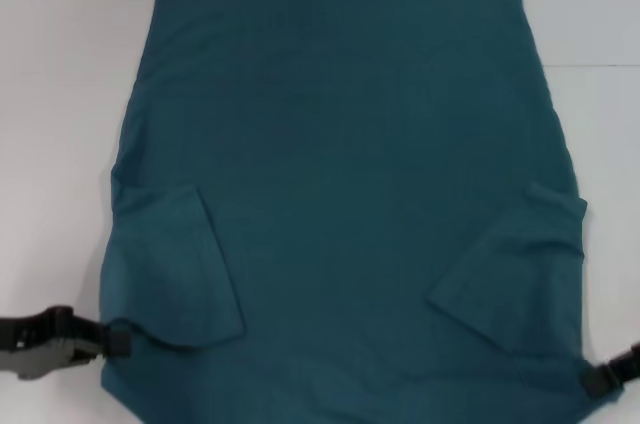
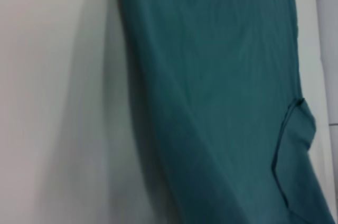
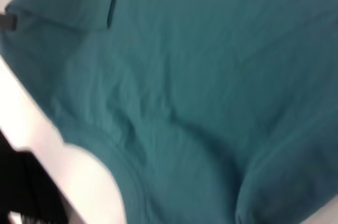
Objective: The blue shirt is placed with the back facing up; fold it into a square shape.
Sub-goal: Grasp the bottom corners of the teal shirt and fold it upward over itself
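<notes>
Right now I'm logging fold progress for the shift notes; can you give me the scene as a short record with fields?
garment: blue shirt, spread flat on the white table
sleeves: both folded inward onto the body
left gripper: at the shirt's near left corner, touching its edge
right gripper: at the shirt's near right corner, at its edge
fold state: not yet square; body still at full length

Plain white table [image 1: 60, 94] under soft, even light, a faint seam along its far right side.
</notes>
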